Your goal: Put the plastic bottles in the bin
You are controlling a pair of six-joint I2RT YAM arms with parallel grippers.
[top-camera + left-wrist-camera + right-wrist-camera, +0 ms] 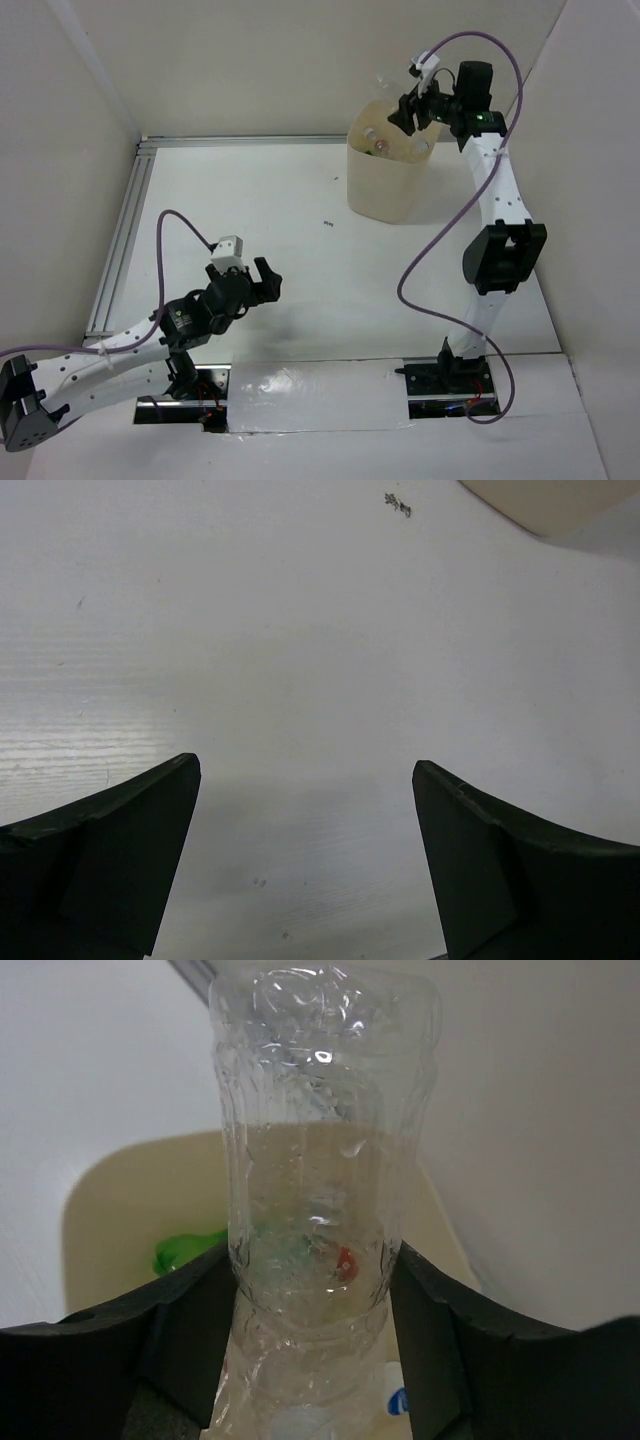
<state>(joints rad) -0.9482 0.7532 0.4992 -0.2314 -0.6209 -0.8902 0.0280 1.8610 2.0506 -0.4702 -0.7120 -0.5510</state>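
The cream bin (385,180) stands at the far right of the table. My right gripper (418,112) hangs over its far rim, opening around a clear plastic bottle (320,1190), which stands between the fingers (180,1330) above the bin's opening (120,1220). Inside the bin lie a green bottle (185,1250), a red cap (345,1263) seen through the clear bottle, and other clear bottles (385,145). My left gripper (255,282) is open and empty, low over the bare table (310,680) at the near left.
The bin's base corner (545,500) shows at the top right of the left wrist view. A small dark mark (327,223) lies on the table beside the bin. White walls close the table in; a metal rail (120,230) runs along the left edge.
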